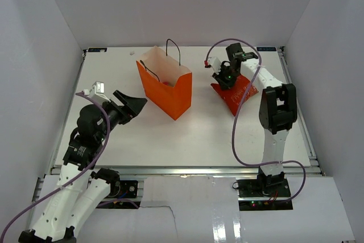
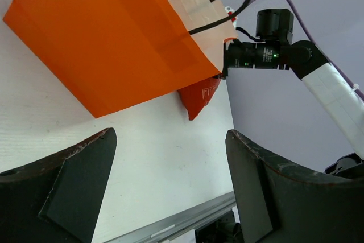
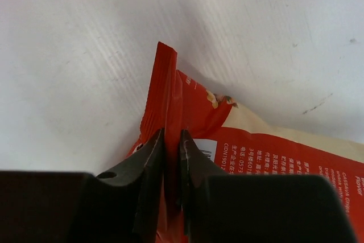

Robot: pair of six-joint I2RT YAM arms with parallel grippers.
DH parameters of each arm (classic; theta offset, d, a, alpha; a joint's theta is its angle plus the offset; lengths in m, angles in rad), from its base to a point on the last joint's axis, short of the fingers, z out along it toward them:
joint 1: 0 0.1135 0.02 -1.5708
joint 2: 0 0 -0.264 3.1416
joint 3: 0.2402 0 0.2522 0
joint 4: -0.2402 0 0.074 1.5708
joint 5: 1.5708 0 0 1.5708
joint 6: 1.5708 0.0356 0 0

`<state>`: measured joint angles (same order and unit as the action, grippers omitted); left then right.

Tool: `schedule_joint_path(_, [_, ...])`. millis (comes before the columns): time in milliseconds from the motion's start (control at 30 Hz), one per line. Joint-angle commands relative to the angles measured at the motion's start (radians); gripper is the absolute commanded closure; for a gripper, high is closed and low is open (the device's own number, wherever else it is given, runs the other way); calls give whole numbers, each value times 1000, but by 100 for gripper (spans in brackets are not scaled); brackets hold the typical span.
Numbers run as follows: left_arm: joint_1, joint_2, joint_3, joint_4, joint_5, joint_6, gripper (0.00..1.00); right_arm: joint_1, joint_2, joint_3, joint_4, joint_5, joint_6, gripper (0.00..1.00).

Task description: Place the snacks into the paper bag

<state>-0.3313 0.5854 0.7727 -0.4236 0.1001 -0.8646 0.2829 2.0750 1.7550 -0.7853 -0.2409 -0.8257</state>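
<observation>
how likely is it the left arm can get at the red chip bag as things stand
Probably not: the orange paper bag stands between the open left tool and the chip bag, whose edge the right tool is pinching.

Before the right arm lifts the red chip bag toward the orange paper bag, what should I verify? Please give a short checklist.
1. Right gripper closed on the red chip bag at its sealed edge: ok.
2. Grip strong enough to carry the whole packet: cannot tell.
3. Orange paper bag upright, mouth open: ok.
4. Left gripper open and apart from the paper bag: ok.
5. Room left inside the paper bag: cannot tell.
</observation>
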Motion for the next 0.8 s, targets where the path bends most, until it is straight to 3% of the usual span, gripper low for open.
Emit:
schedule_joint_path(0, [-2, 13, -9, 103, 82, 12, 12, -71, -160, -9, -100, -240, 54, 92])
schedule_joint_path(233, [-2, 71, 39, 178, 170, 18, 12, -113, -377, -114, -89, -536, 79, 92])
schedule_joint_path(767, [-2, 166, 114, 221, 270, 1, 12, -128, -552, -123, 60, -813, 289, 92])
